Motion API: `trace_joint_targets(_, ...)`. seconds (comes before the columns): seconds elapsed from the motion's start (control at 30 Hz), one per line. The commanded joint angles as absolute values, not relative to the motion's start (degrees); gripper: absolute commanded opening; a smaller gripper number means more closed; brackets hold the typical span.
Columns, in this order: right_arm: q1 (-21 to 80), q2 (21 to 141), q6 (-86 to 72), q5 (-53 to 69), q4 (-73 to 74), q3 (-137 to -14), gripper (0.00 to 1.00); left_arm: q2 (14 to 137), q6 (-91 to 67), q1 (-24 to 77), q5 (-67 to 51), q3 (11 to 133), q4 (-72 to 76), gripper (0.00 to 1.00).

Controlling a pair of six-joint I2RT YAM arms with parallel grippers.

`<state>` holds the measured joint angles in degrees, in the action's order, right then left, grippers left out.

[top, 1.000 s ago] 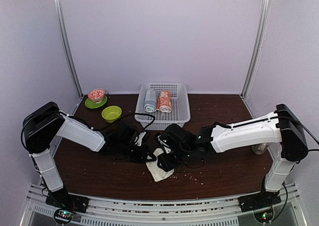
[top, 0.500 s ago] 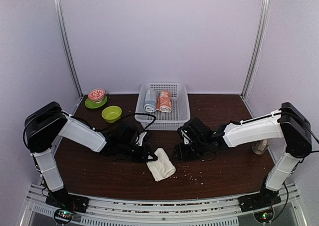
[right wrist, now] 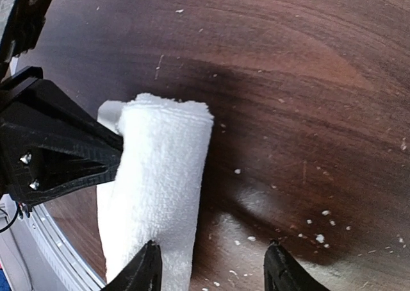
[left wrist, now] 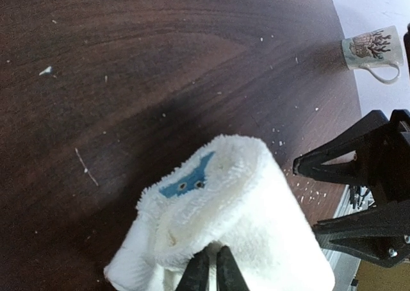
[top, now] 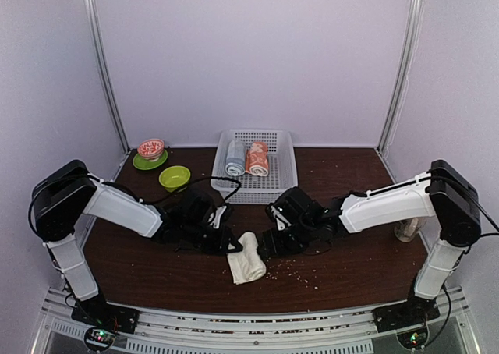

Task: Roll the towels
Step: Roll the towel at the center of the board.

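The cream-white towel [top: 247,258] lies as a loose roll on the dark table between the two arms. It fills the lower part of the left wrist view [left wrist: 243,220], where a blue tag shows at its end. My left gripper [left wrist: 206,273] is shut, its tips pinching a fold of the roll. My right gripper [right wrist: 214,268] is open beside the roll [right wrist: 157,188]: one finger lies against the towel's end, the other stands over bare wood. The salmon-orange towel [top: 258,158] sits rolled in the white basket [top: 282,184].
A grey-blue rolled towel [top: 235,157] lies beside the orange one in the basket. A green bowl [top: 175,178] and a patterned bowl on a green saucer [top: 150,148] stand at the back left. A mug [left wrist: 371,47] stands by the right edge. Crumbs are scattered over the wood.
My right gripper pulled off the cream-white towel to the right, then came back to its side with wider jaws. The towel now lies as a tighter roll. The left gripper stayed on it.
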<state>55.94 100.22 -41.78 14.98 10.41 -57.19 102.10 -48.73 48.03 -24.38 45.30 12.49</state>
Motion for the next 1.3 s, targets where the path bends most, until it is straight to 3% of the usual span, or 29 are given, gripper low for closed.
trace_joint_targets(0.0, 57.73, 101.01, -41.14, 15.54, 10.26, -60.48, 0.55, 100.90, -47.29, 47.72, -22.83, 44.32, 10.28, 0.07)
trace_joint_targets(0.47, 59.22, 104.45, -42.95, 13.76, 12.07, -63.57, 0.59, 98.37, -47.61, 47.74, -21.72, 41.47, 10.16, 0.08)
trace_joint_targets(0.93, 60.11, 109.78, -45.09, 12.16, 14.47, -69.47, 0.60, 83.37, -44.45, 47.72, -14.90, 38.28, -0.95, 0.23)
trace_joint_targets(1.27, 60.25, 110.75, -45.20, 11.56, 16.09, -71.09, 0.61, 88.72, -42.94, 47.77, -7.27, 40.73, -8.14, 0.13)
